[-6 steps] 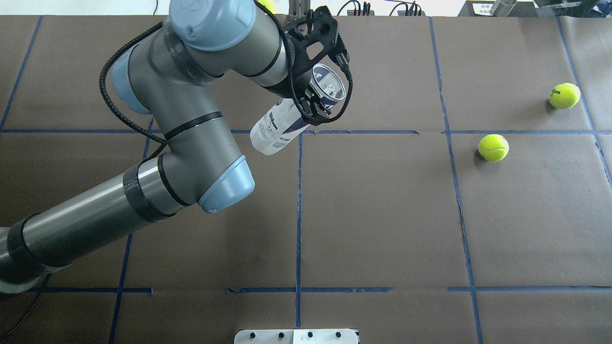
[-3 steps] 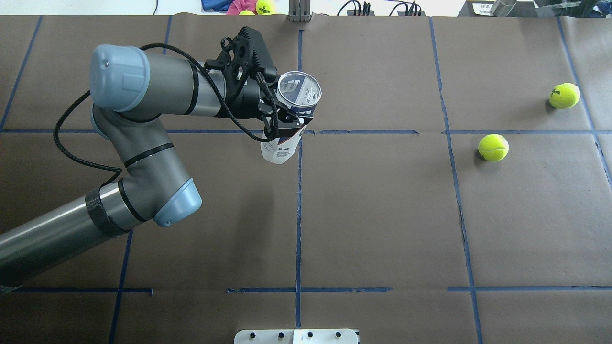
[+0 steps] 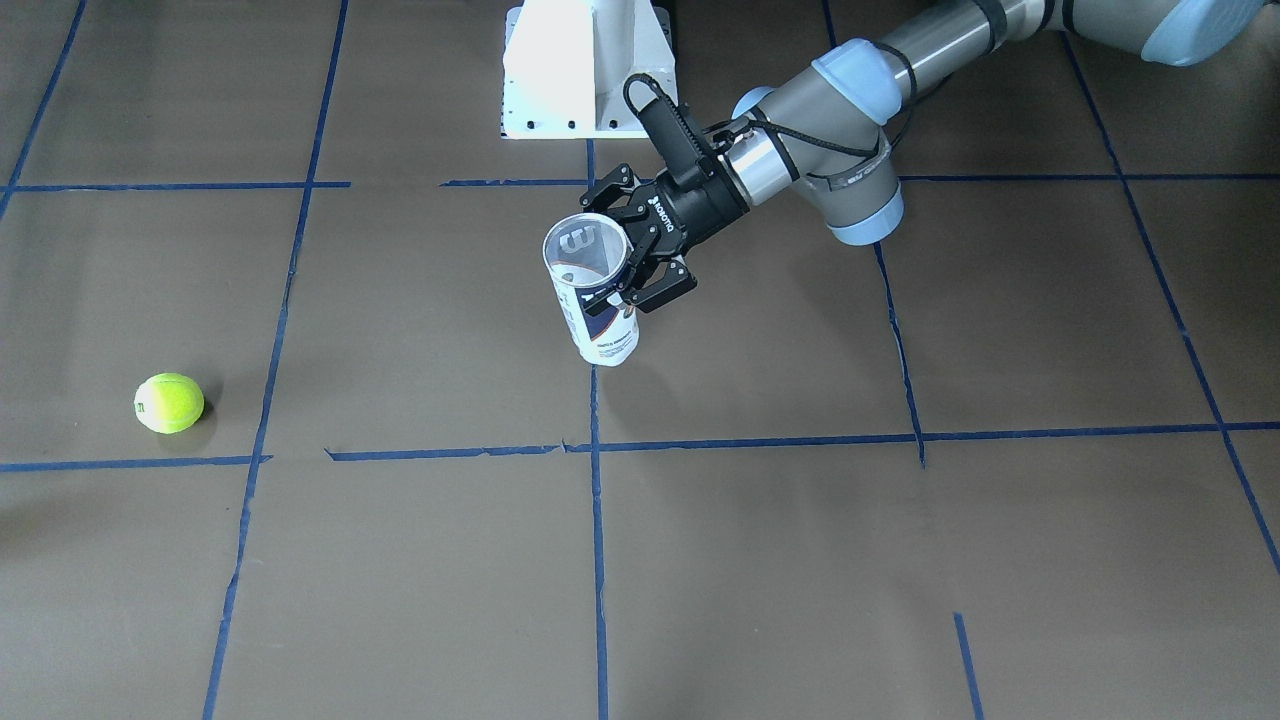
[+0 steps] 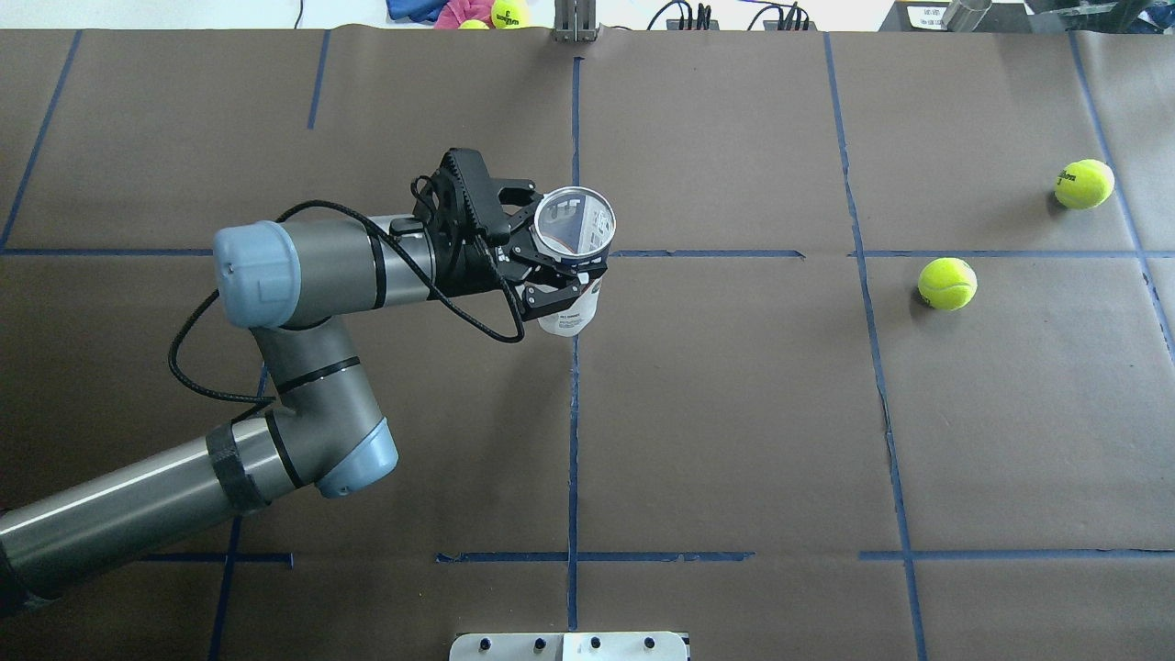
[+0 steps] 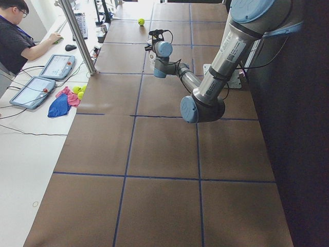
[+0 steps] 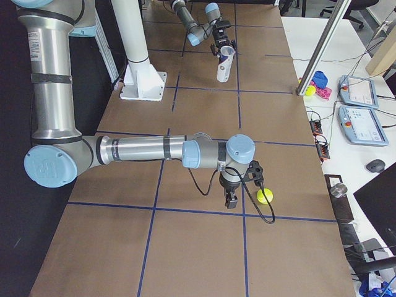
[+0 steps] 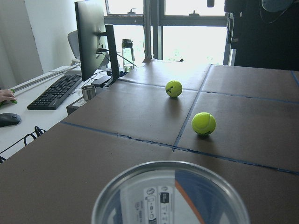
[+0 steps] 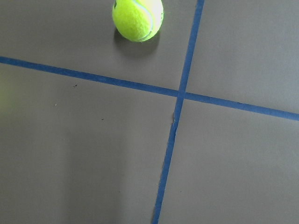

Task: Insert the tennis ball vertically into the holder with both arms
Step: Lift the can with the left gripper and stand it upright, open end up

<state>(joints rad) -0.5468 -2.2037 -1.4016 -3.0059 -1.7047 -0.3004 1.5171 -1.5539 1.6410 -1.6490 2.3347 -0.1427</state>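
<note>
I have the holder (image 4: pixel 576 223) close to upright: long axis near vertical, open mouth facing up. My left gripper (image 4: pixel 546 244) reaches in from the left of the overhead frame, and its fingers (image 4: pixel 551 298) pinch the can just under the rim. The base is clear of the tabletop (image 4: pixel 734 413). The can hangs by a crossing of blue tape lines (image 4: pixel 574 441) at mid-frame.

One tennis ball (image 4: pixel 947 283) lies well apart toward the right. A second ball (image 4: pixel 1084 184) lies farther off, near the right edge. The front-facing view catches only one ball, while the left wrist view shows both beyond the can's rim.

The right gripper (image 6: pixel 232 199) appears only in the exterior right view, near a ball. Its fingers are spread.
</note>
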